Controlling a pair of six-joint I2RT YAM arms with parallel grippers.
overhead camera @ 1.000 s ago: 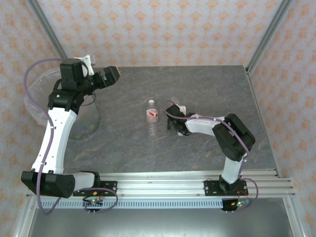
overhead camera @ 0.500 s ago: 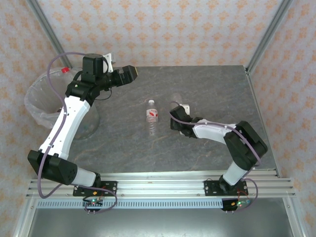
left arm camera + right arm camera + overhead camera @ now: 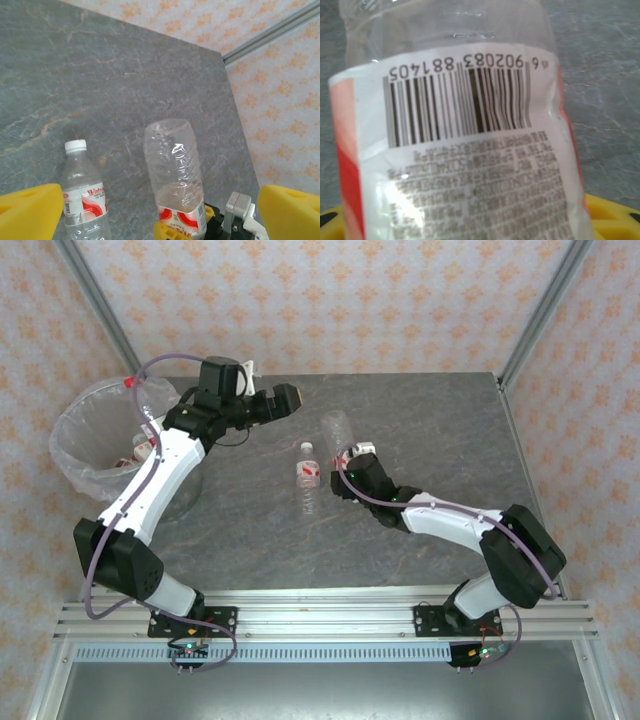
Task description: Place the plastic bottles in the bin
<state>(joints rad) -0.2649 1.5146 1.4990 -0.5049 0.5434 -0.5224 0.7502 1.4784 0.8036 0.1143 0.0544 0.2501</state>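
Right tool point(image 3: 346, 454) grasps one bottle point(image 3: 337, 428) (base up); one other bottle point(image 3: 307, 478) lies loose; left tool point(image 3: 292, 398) released

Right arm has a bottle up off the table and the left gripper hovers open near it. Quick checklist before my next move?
1. Right gripper grip on the held bottle: shut on its labelled part, ok.
2. Left gripper open and empty: ok.
3. Held bottle's cap on: cannot tell, that end is hidden.
4. Bin mouth open, with room above the bottles inside: ok.
5. Straight path from held bottle to bin: not ok, the left arm stands between them; a handover looks likelier.
6. White-capped bottle lying on the table, apart from both grippers: ok.
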